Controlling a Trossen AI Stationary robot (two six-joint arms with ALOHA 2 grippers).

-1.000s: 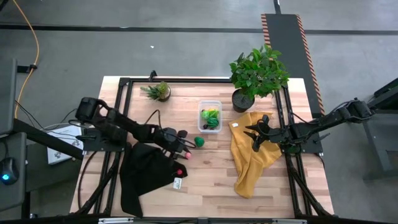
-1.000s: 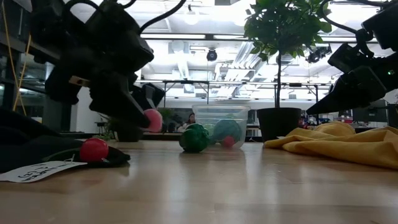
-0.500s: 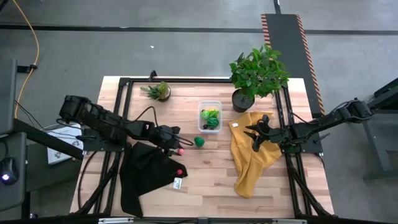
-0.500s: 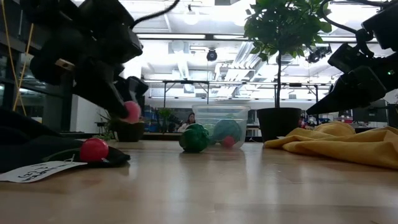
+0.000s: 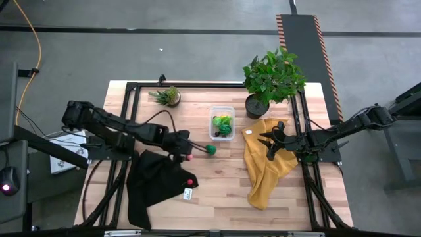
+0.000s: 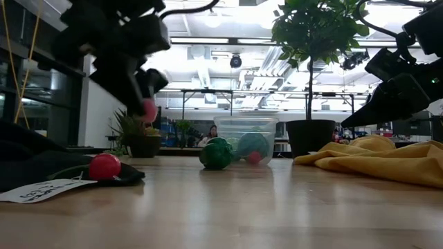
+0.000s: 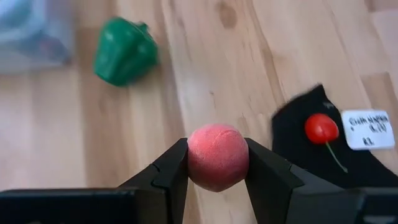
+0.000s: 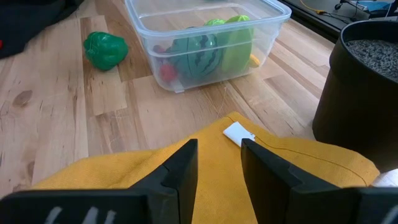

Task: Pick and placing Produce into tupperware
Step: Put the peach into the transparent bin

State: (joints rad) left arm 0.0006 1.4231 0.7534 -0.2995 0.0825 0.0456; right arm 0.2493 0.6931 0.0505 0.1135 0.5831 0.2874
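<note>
Left wrist: pink ball (image 7: 217, 157) between claw (image 7: 217, 177) fingers

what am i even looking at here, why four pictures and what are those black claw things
It is one moment seen by four cameras. One looks straight down on a wooden table, one sits at table-top height, and one rides on each arm's wrist.

The black things are two robot arms, each ending in a two-finger grasping tool. The left tool is shut on a small pink ball, held above the table. The right tool holds nothing and hangs over a yellow cloth.

On the table: a clear plastic container already holding toy produce, including a striped melon. A green toy pepper lies just outside it. A red cherry rests on a black cloth. Two potted plants, a big one and a small one, stand at the far edge.
</note>
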